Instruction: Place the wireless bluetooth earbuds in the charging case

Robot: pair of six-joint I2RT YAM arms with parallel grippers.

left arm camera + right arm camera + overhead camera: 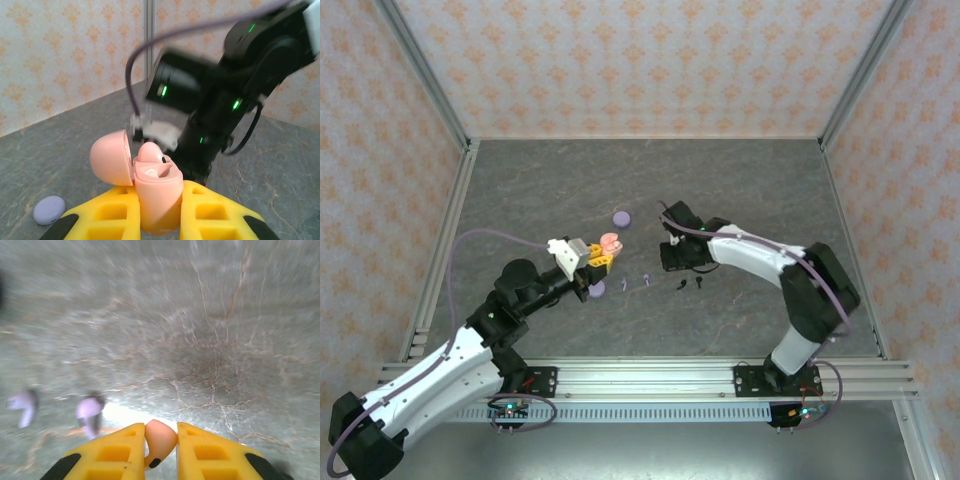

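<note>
Left end effector (161, 192) gripping upright open pink case (155, 175), right end effector (161, 427) pinching pink earbud (160, 440), lengthwise along jaws

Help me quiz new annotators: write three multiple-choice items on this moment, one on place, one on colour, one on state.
1. Where is the pink charging case?
A) clamped in the left gripper
B) flat on the table
C) in the right gripper

2. What colour is the earbud in the right gripper?
A) black
B) lavender
C) pink

3. The case's lid is:
A) shut
B) swung open
C) lying apart on the table

Answers:
1 A: yellow fingers flank it.
2 C: pink shows between that gripper's fingers.
3 B: the lid stands hinged aside.
</note>
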